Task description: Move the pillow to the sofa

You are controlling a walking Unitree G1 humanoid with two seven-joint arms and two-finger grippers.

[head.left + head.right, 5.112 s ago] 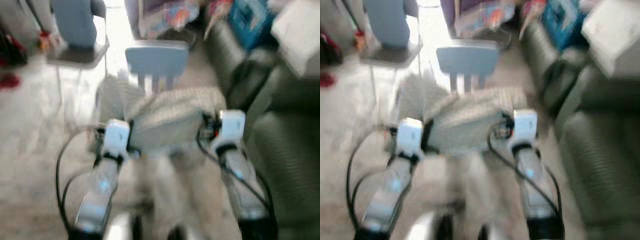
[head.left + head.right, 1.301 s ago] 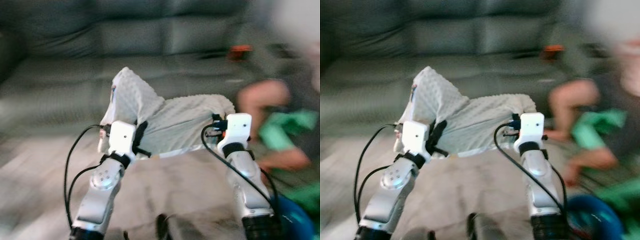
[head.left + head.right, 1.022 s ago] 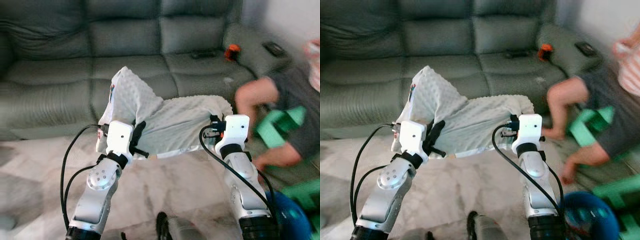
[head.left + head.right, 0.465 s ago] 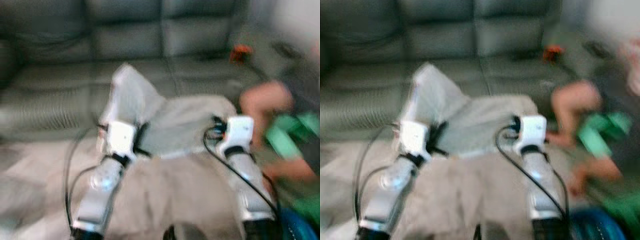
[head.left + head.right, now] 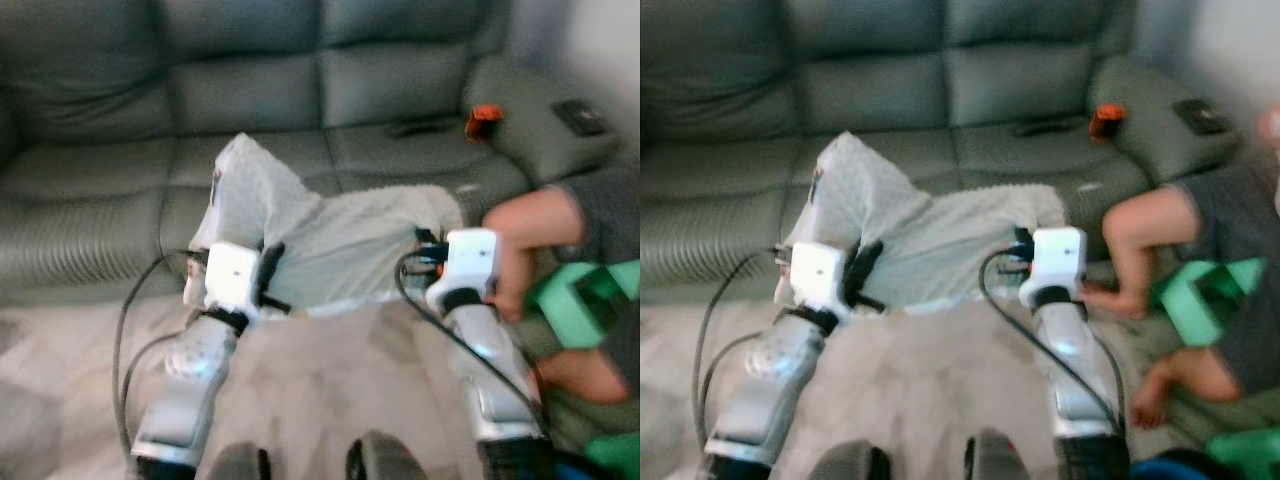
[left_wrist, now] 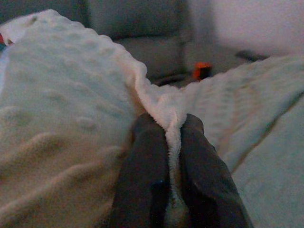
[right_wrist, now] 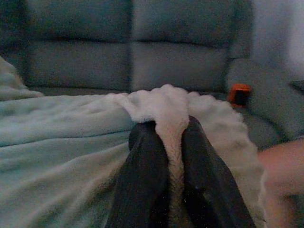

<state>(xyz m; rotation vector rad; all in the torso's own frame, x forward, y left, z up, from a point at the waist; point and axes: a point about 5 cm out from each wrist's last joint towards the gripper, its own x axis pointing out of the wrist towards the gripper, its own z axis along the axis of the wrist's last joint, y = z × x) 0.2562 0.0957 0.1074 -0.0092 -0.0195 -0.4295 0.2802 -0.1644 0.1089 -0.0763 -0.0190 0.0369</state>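
Left gripper (image 6: pixel 173 142) and right gripper (image 7: pixel 168 137), each with its two black fingers pinched together on a fold of the pillow (image 5: pixel 330 240), one at either end. The pillow hangs in the air between the arms, its long axis running across the robot's front, its left end raised in a peak. The sofa (image 5: pixel 120 170) lies directly ahead and beyond the pillow, whose far side already overlaps the seat's front edge; both arms stand about equally near. The head views show a person (image 5: pixel 1200 240) beside the sofa's right arm. The wrist views show the clamped folds, and an orange object (image 7: pixel 239 93) near the seat's right end.
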